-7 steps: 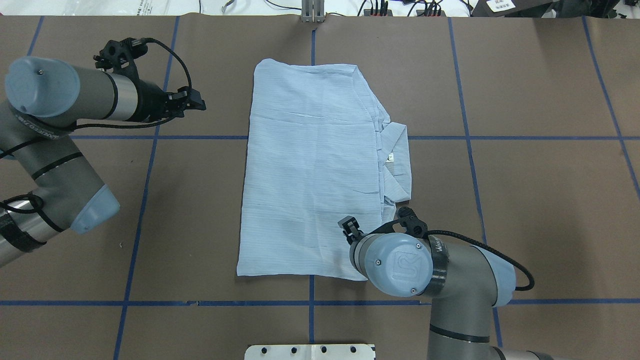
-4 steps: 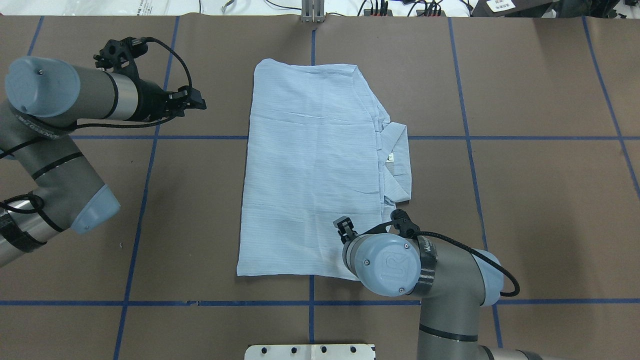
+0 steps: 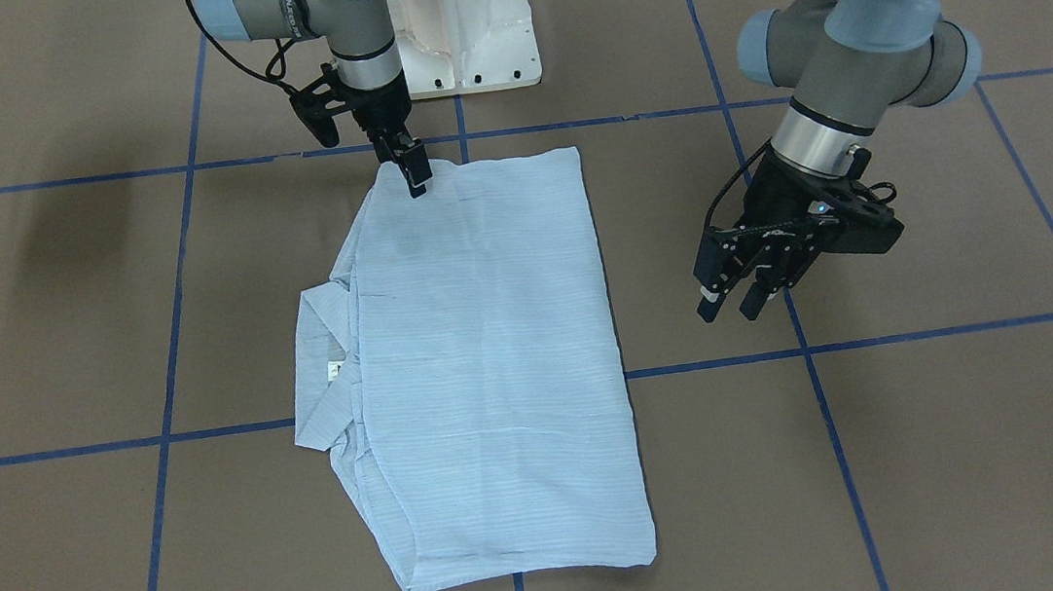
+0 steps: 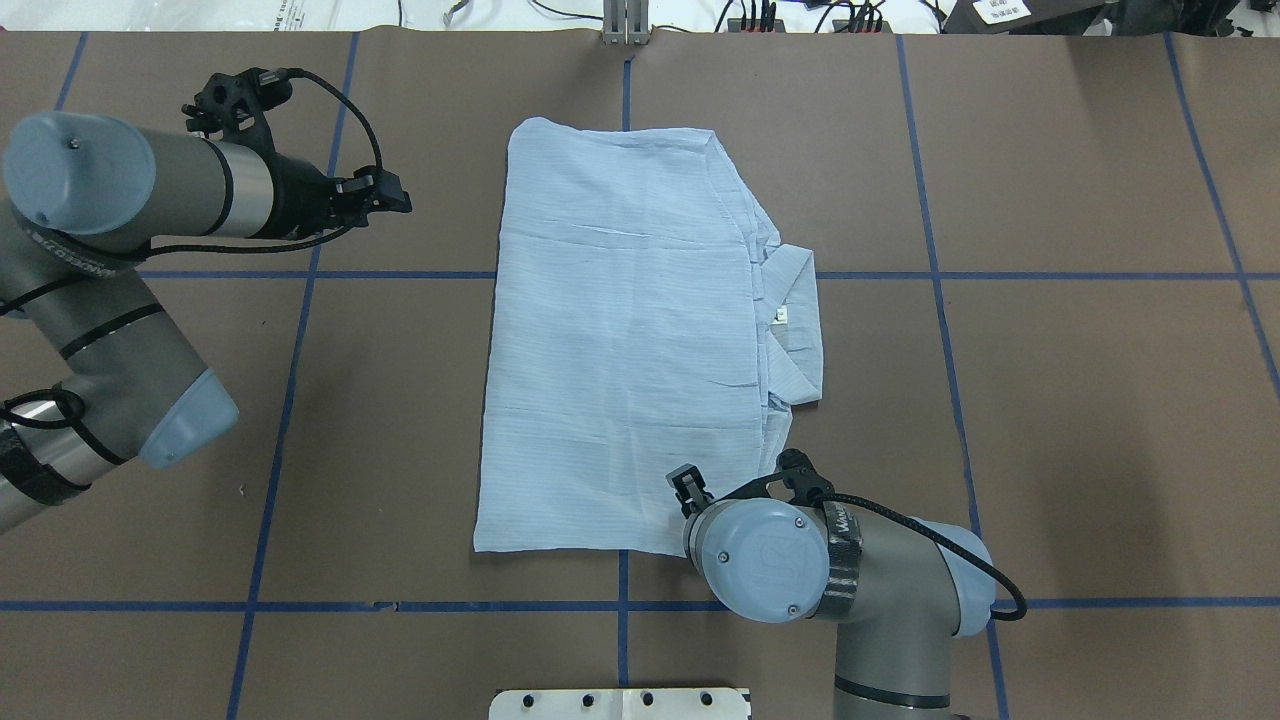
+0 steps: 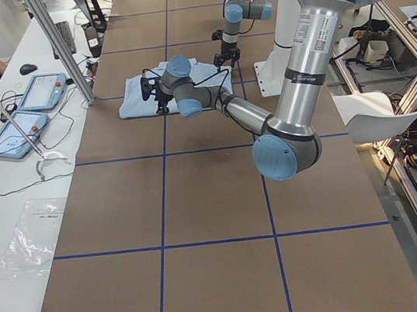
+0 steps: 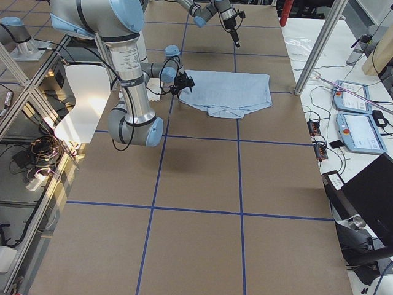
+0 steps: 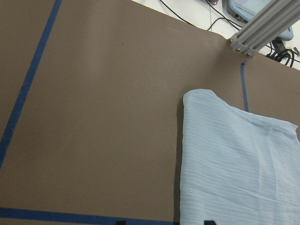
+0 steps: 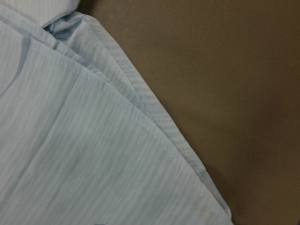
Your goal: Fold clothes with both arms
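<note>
Centrally on the brown table (image 4: 1050, 400) lies one folded light-blue shirt (image 4: 620, 350), its collar (image 4: 795, 330) toward frame left. Two grippers are in view. In the front-facing view, the left gripper (image 3: 727, 309) hovers at frame right, apart from the shirt, fingers spread. The right gripper (image 3: 417, 178) sits at the shirt's upper-left corner; it is open, not clamped.

Brown table (image 4: 1080, 400) — folded shirt (image 4: 620, 350) lying flat.
</note>
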Motion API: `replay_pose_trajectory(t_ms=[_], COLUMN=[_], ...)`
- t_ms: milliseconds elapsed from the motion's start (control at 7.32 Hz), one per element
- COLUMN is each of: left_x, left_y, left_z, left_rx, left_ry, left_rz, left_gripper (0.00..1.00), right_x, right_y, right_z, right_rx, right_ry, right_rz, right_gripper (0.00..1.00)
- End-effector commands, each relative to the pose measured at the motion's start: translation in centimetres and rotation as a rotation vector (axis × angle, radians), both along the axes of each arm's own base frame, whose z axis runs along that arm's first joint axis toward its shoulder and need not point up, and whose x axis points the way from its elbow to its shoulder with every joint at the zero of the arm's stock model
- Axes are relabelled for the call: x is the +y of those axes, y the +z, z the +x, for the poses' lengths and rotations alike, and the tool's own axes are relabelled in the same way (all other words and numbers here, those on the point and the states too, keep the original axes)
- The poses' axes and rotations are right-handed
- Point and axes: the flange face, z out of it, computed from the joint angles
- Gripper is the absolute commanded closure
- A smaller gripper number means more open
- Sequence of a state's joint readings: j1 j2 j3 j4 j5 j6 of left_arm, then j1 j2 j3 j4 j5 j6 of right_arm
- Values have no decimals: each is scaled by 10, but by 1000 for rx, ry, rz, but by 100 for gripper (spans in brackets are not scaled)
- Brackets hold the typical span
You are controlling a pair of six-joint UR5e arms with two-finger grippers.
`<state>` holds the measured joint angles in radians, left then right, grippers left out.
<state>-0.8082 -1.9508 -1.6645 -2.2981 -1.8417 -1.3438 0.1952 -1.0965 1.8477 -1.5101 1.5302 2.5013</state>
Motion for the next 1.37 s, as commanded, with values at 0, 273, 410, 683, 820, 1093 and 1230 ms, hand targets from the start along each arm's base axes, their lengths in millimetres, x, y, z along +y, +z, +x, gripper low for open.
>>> replay_pose_trajectory(t_ms=[0,273,410,683,820,1093,1230], left_x=[0,0,0,0,0,4,4], left_y=[-1,-2,-3,-6,-4,0,0], left_z=[-1,-2,-3,-5,-6,-8,-8], left_rx=[0,1,0,5,3,1,1], left_ry=[-2,-10,-15,-18,-19,-18,-18], left_rz=[2,5,8,11,9,7,7], left_gripper=[37,37,37,37,37,37,37], right_x=[1,-1,-1,-4,-7,-15,-17], right_y=[2,3,2,-2,2,1,-5], right_z=[-2,-2,-2,-1,-2,-12,-11], right_rx=[2,5,5,-2,8,16,5], right_ry=[-3,1,1,7,9,12,16], right_rz=[-2,-2,-2,-2,-1,-1,-1], right_gripper=[12,16,23,47,52,56,100])
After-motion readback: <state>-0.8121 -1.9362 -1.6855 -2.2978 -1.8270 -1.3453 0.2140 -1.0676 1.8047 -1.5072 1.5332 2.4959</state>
